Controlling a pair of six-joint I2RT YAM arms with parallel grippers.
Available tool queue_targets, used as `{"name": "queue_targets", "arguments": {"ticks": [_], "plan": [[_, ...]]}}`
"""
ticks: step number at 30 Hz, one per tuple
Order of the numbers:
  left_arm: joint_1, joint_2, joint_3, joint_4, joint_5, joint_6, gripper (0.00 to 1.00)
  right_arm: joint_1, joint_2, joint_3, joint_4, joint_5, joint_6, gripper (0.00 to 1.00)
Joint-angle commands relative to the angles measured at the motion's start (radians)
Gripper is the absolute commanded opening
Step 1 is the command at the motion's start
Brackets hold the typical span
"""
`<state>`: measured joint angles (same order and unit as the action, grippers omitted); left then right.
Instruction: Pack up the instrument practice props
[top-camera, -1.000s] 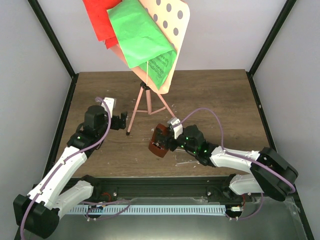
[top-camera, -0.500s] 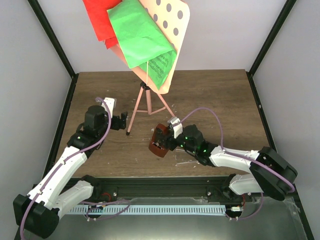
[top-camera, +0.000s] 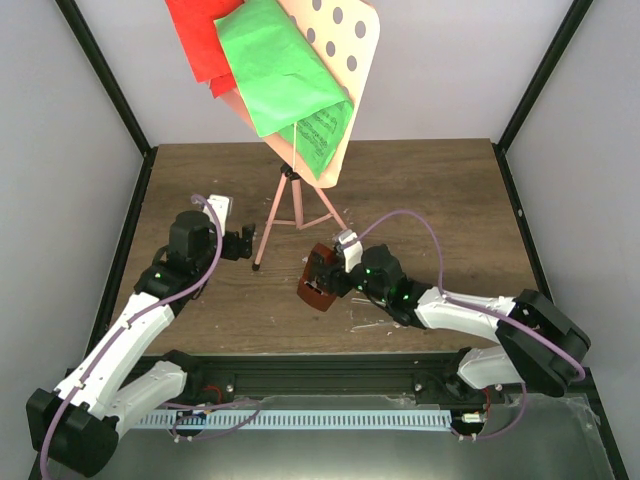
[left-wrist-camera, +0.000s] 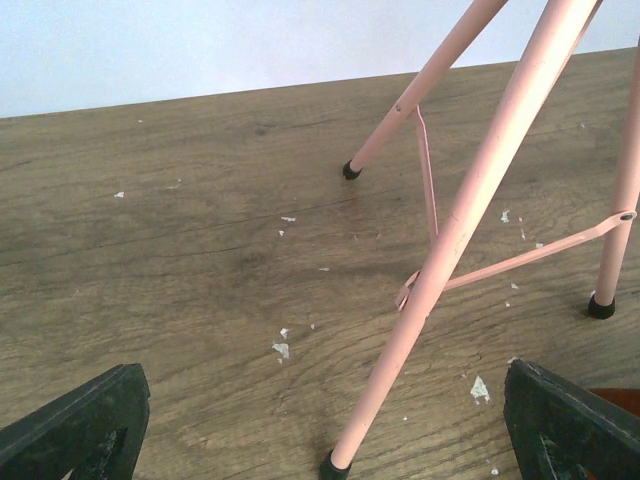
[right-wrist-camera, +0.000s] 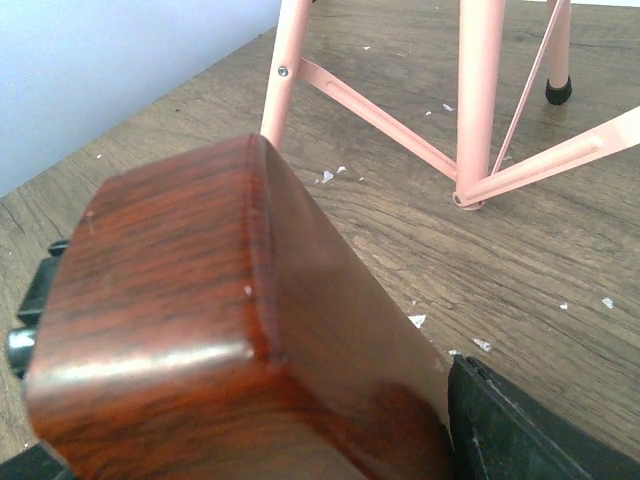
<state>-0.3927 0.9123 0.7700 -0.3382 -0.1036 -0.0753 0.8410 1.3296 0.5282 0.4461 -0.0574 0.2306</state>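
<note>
Wooden table (top-camera: 440, 190), glossy reddish-brown metronome (right-wrist-camera: 200, 330) clamped in right gripper (top-camera: 322, 275), left gripper (top-camera: 243, 243) spread.

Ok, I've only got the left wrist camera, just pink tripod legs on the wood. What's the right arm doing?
Observer: The right gripper is closed on the reddish-brown metronome, just right of the stand's near leg.
Operator: Anything on the stand's desk up top?
Observer: Yes, a green sheet overlaps a red sheet on the hole-dotted desk.
Operator: Where's my left gripper relative to that metronome?
Observer: Seen from above, the near leg stands between the left gripper and the metronome.
</note>
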Motion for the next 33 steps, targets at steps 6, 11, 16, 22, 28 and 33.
{"name": "queue_targets", "arguments": {"ticks": [6,11,16,22,28,33], "plan": [[-0.003,-0.012,0.02,0.001,0.004,-0.001,0.97,0.001,0.02,0.064,-0.046,0.049,0.008,0.69],[-0.003,-0.009,0.023,0.004,0.005,-0.001,0.97,0.001,0.018,0.08,-0.071,0.048,-0.012,0.76],[-0.003,-0.007,0.024,0.006,0.011,0.001,0.97,0.001,-0.002,0.083,-0.091,0.05,-0.034,0.88],[-0.003,-0.017,0.026,0.009,0.032,0.002,0.98,0.001,-0.091,0.081,-0.149,0.029,-0.071,1.0],[-0.01,-0.021,0.02,0.018,0.101,0.01,0.99,0.001,-0.278,0.026,-0.221,0.02,-0.06,1.0],[-0.017,-0.02,0.004,0.045,0.261,0.047,1.0,0.0,-0.444,-0.002,-0.338,0.038,0.056,1.0]]}}
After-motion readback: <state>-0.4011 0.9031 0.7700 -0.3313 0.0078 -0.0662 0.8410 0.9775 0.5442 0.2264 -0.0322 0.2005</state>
